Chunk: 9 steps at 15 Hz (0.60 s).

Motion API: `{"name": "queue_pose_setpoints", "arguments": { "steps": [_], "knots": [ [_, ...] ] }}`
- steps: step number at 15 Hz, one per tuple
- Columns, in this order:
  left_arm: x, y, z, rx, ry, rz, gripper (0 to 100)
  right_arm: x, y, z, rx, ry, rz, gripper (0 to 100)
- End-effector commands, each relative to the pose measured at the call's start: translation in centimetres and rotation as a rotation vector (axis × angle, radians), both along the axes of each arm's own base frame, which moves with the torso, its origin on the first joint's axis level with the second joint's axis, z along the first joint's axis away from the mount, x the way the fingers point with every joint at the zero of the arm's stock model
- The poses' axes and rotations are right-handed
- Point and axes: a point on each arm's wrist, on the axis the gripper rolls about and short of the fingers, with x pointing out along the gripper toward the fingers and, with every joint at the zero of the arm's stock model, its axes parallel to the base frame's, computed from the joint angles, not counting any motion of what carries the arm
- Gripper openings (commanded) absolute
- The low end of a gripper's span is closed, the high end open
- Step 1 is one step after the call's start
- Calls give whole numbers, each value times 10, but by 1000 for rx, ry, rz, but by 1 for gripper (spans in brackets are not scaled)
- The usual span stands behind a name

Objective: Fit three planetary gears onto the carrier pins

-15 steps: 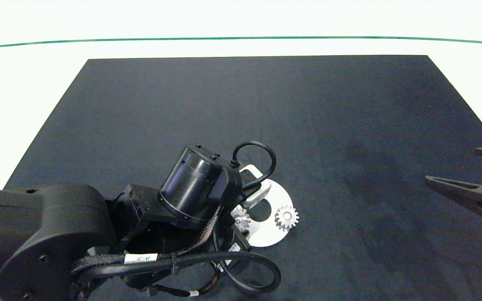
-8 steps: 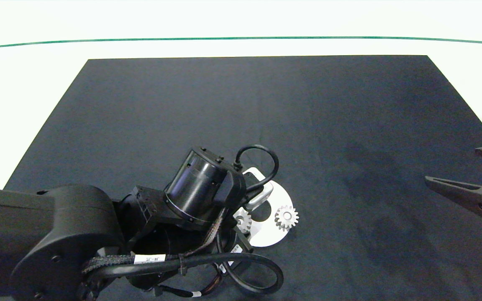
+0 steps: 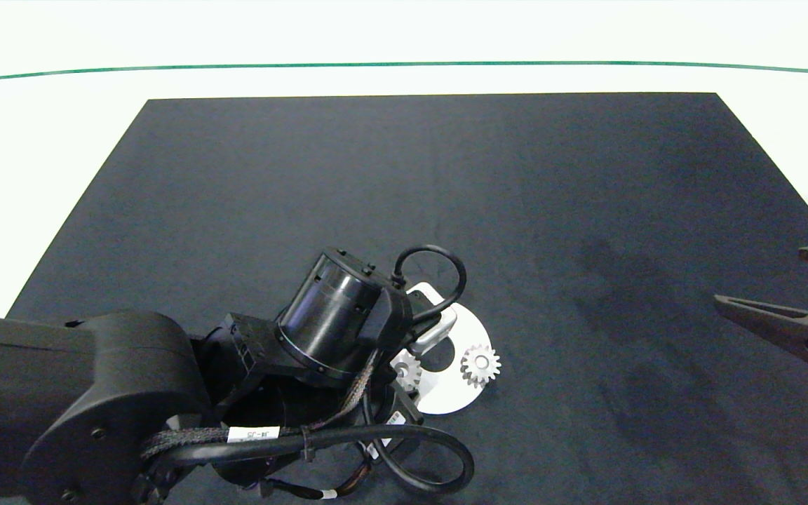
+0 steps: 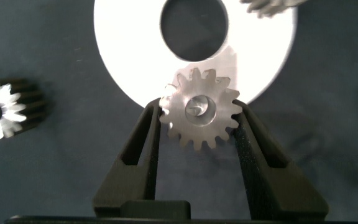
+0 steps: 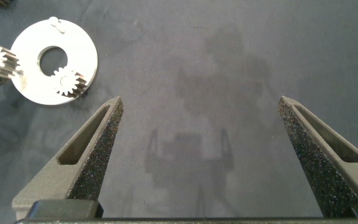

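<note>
Over the near edge of the white carrier disc (image 4: 194, 37), your left pincer (image 4: 199, 127) pinches one planetary gear (image 4: 199, 110) flat between its two fingers, though you cannot tell whether its bore sits on a pin. A second gear (image 3: 480, 365) sits on the disc on the side toward the right arm, and a third gear (image 4: 4, 107) lies loose on the dark counter mat (image 3: 516, 210) beside the disc. Your right pincer (image 5: 201, 134) hangs spread wide and empty, well apart from the disc.
</note>
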Motion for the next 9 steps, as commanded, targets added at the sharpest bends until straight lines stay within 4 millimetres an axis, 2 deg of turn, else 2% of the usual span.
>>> {"name": "queue_pose_setpoints", "arguments": {
  "steps": [1, 9],
  "knots": [
    [1, 1, 2, -2, -7, 7, 22, 0, 0, 0, -2, 0, 0, 100],
    [-1, 4, 0, -12, -8, 49, 22, 0, 0, 0, -2, 0, 0, 100]
  ]
}}
